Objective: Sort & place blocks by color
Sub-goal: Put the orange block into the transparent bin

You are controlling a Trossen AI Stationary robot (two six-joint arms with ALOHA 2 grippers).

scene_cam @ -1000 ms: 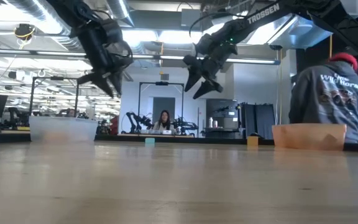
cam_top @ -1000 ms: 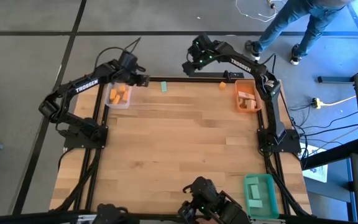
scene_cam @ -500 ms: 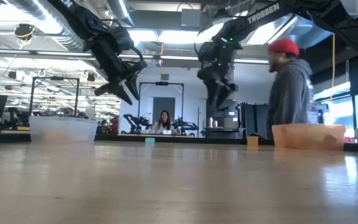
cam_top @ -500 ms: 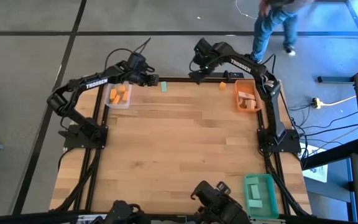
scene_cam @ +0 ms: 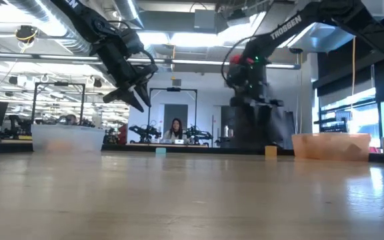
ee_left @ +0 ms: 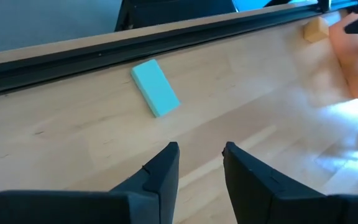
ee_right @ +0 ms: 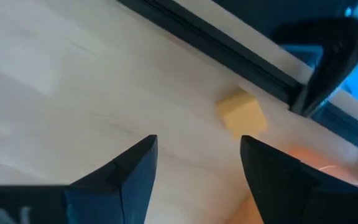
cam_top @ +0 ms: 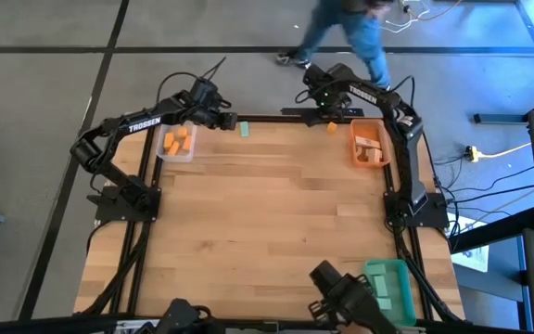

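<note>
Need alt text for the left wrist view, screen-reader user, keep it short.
The left gripper hangs open and empty above the pale wooden table, its two dark fingers pointing toward a flat teal rectangular block lying alone near the table's black edge rail. Farther along that edge sits a small orange cube beside a blurred orange plastic bin.

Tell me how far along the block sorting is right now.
Nearly done. Orange blocks lie in the clear bin, pale ones in the orange bin, and the green bin holds teal pieces. In hand: nothing; the left pincer hangs open near the teal bar, the right pincer open above the small cube. Those two remain loose on the table.
</note>
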